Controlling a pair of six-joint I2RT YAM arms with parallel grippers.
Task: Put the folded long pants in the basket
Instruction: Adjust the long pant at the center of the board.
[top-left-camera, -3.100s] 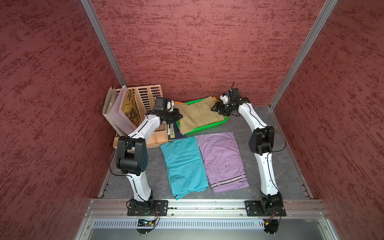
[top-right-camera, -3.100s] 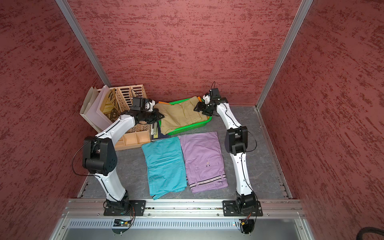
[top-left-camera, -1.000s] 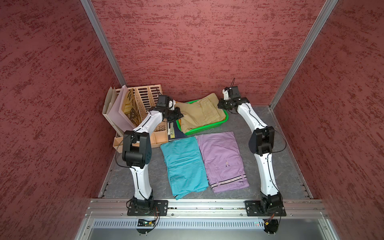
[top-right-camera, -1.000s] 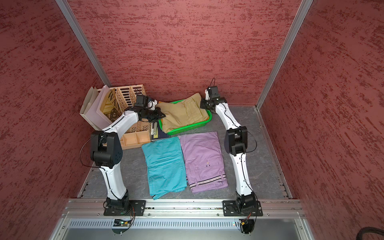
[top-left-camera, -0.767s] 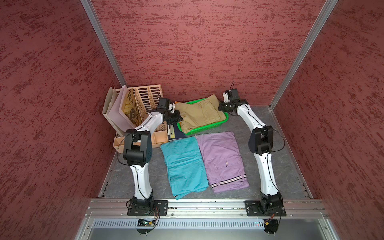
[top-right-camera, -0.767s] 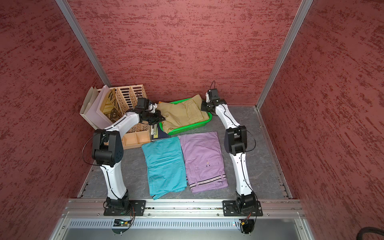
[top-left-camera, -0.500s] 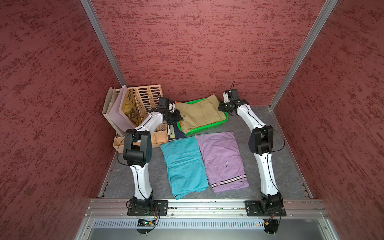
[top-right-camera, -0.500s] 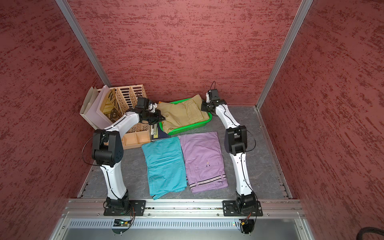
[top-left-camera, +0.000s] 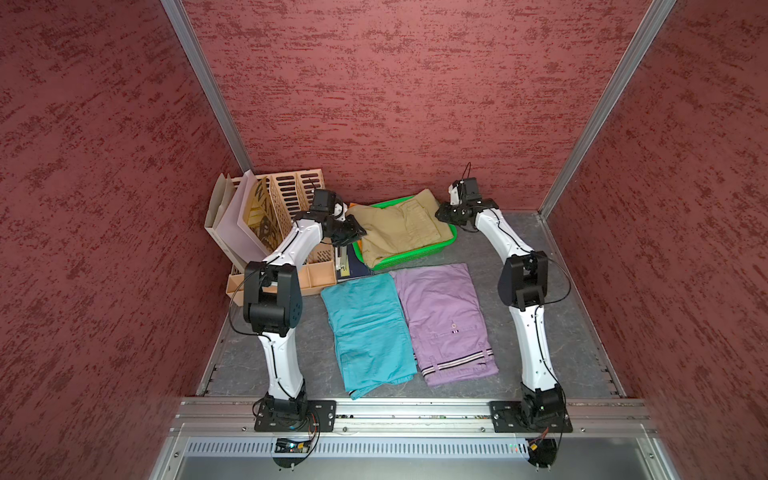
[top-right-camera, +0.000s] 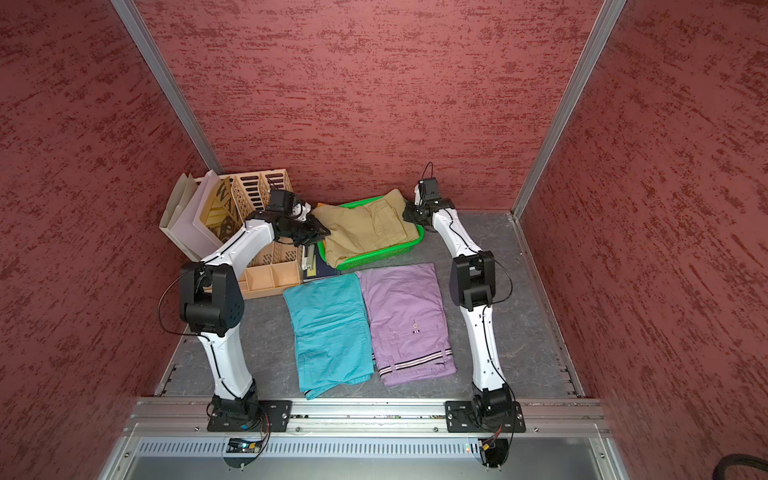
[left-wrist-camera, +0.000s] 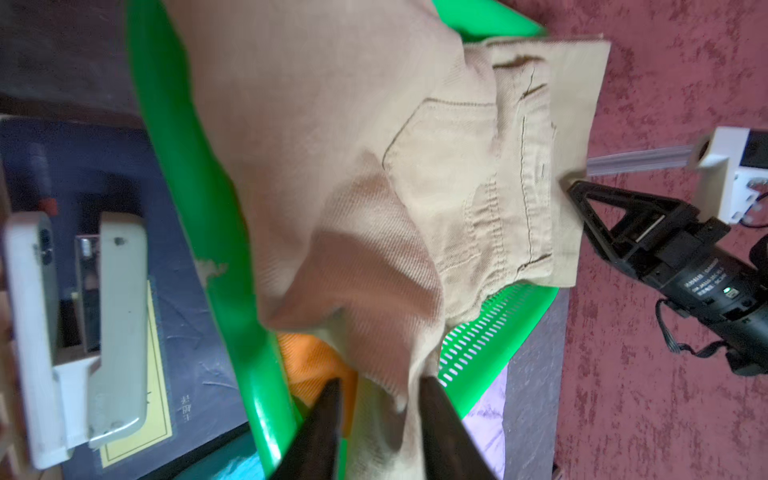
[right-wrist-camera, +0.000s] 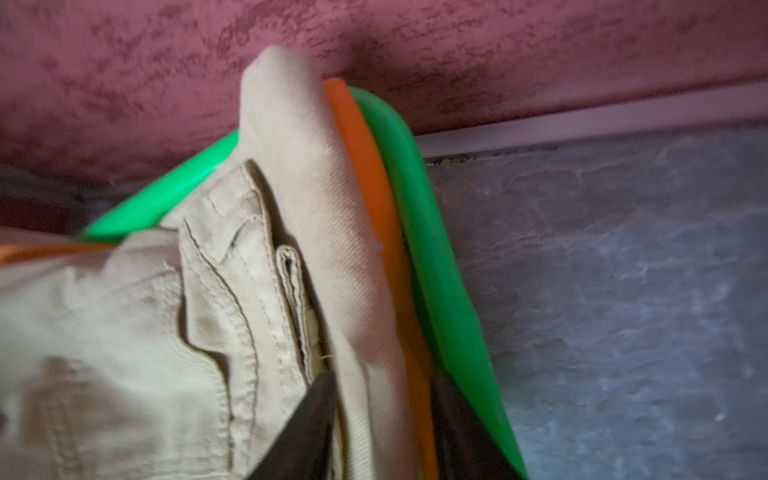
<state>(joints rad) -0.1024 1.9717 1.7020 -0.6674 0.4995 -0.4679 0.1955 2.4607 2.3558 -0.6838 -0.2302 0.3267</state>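
Not much legible tbh. The dark booklet (left-wrist-camera: 195, 291) next to my left gripper has small pale characters printed sideways by its yellow panel — look Chinese, can't make them out. My right gripper's black motor housing (left-wrist-camera: 706, 282) carries a white-print label, too small and blurry to read. The folder (top-left-camera: 259, 208) in the organiser has big dark letters — partly hidden, unreadable.

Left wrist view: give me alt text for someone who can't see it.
Folded khaki pants lie across the green basket, a strip of orange pants showing beneath them. The left hand stands with its fingers apart around the khaki edge; the right hand is at the far end. A white stapler lies outside the basket.
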